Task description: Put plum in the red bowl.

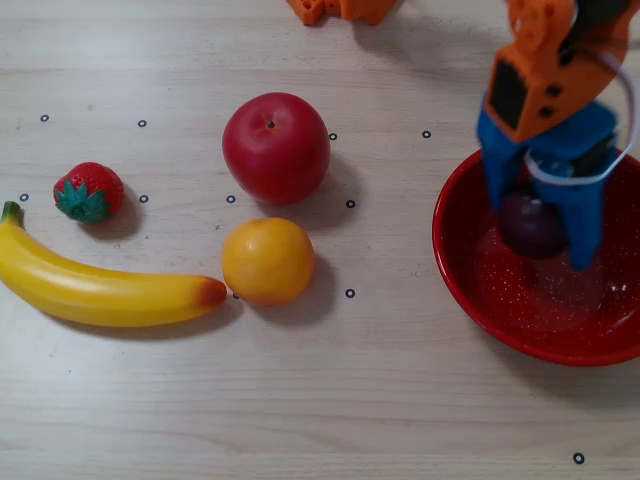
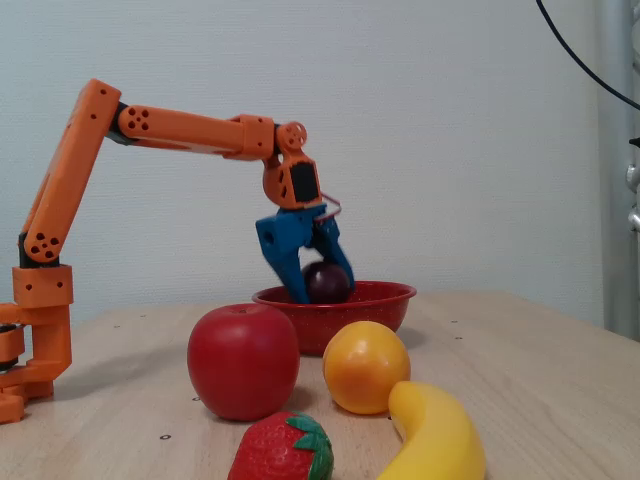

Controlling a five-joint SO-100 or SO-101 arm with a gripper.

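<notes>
**Inspector A:** Pincer position, please, relative to the red bowl.

**Inspector B:** Overhead view places it inside the bowl's outline, toward the upper middle of the basin. Its blue fingers point downward and are clamped on the plum, one on either side.

**Inspector A:** Height of the plum?

**Inspector B:** Fixed view shows the plum gripped at about rim level of the red bowl, with its lower part dipping behind the near wall. I cannot tell whether it touches the bowl floor; the rim hides that.

**Inspector A:** So the governing relation?

**Inspector B:** Plum directly above the basin, well inside the rim on all sides. In my judgement a release from here would land it in the bowl; no sideways travel appears needed.

**Inspector A:** Obstructions?

**Inspector B:** None near. The apple and orange sit well apart on the surface, to the left in the overhead view.
</notes>
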